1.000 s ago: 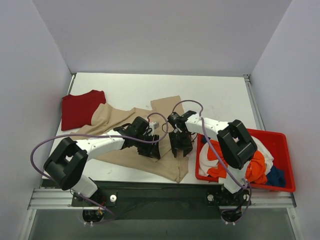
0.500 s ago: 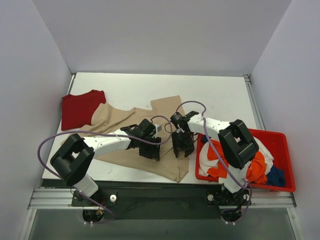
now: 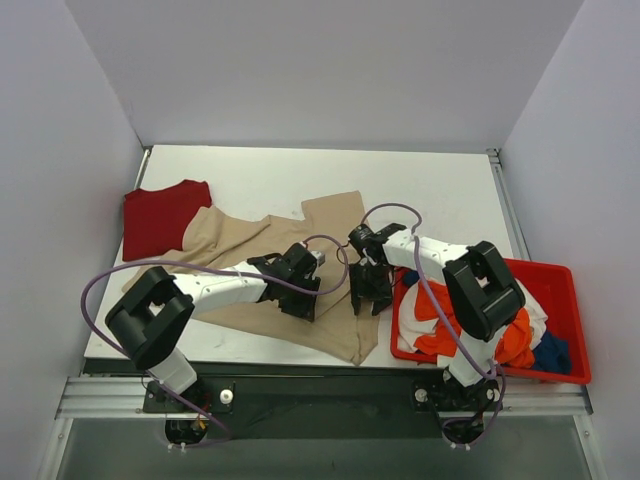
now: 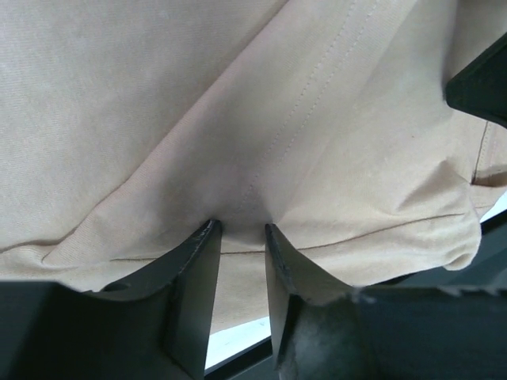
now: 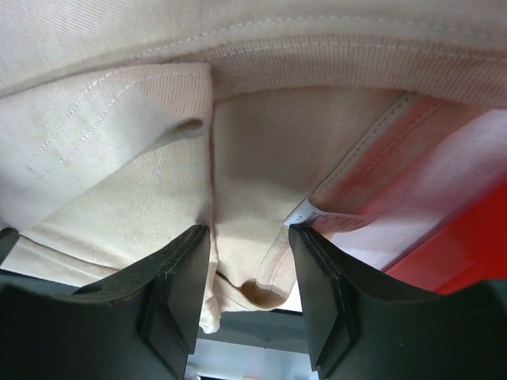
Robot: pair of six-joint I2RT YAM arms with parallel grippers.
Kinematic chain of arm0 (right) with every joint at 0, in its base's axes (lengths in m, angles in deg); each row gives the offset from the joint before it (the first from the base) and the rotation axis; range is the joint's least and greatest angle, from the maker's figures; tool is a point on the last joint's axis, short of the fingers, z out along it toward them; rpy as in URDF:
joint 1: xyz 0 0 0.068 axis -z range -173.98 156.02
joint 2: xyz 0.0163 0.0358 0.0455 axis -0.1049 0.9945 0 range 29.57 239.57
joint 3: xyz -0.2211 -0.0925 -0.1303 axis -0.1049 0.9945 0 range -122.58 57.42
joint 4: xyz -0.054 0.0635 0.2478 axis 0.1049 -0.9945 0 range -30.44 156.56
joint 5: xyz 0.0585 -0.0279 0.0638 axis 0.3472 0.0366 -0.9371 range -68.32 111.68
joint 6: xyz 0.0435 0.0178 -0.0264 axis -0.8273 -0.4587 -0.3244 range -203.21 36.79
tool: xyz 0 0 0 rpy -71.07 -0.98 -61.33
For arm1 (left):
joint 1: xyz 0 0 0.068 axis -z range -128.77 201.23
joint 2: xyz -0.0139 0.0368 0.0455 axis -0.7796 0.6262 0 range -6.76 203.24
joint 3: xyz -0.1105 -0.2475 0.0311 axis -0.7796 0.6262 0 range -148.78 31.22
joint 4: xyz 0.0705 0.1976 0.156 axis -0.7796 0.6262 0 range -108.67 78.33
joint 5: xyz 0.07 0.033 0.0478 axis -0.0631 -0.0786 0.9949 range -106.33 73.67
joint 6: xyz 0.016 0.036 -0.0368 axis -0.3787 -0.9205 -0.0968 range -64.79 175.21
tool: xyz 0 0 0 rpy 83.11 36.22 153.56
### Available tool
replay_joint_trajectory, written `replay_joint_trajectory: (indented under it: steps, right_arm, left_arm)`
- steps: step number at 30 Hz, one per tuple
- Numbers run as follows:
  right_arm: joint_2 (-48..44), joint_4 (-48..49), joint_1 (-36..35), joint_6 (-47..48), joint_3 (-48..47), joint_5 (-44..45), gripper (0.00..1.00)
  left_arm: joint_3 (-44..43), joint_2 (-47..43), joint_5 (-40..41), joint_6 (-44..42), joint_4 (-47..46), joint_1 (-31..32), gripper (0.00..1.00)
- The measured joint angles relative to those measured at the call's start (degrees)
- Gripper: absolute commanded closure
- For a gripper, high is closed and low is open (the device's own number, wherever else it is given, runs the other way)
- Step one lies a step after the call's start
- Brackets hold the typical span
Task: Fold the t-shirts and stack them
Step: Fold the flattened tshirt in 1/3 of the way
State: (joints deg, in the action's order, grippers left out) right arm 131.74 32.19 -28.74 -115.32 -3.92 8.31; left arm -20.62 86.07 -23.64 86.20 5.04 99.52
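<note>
Top view: the beige t-shirt (image 3: 235, 240) is lying spread on the bench (image 3: 440, 190) left of the bin (image 3: 545, 268), with the left claw (image 3: 300, 300) and right claw (image 3: 368, 298) taking its near edge, likely for folding.

Left wrist: nearly closed, it is closing over a pucker.

Right wrist: half-spread, it is straddling bunched cloth beside the neck label (image 5: 325, 218).

Top view: high, behind arm bases (image 3: 178, 378), looking down on tabletop (image 3: 420, 190). Wrist views: close-up, both on beige shirt (image 3: 235, 238).
</note>
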Motion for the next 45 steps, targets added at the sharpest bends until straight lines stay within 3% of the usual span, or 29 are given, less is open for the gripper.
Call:
replay_joint_trajectory:
  steps: [9,14,18,33,45]
  right_arm:
    - [-0.76,0.85,0.79,-1.05,0.87,-0.37,0.53]
    - [-1.66,1.9,1.11,-1.55,1.68,-0.61,0.53]
    - [-1.99,2.6,1.46,-2.23,2.21,-1.05,0.53]
    - [-2.43,3.45,2.51,-2.97,2.47,-1.9,0.53]
    - [-2.43,2.82,4.02,-2.49,0.39,-1.92,0.53]
  left_arm:
    - [-1.36,1.38,1.55,-0.2,0.11,1.2,0.67]
    - [-2.12,2.36,2.38,-0.46,0.07,1.95,0.88]
    - [-2.38,2.62,2.58,-0.46,0.09,2.03,1.0]
    - [-4.42,0.22,2.21,0.09,2.99,1.53,1.0]
    - [-4.22,-1.38,-1.11,1.46,2.38,-6.78,1.0]
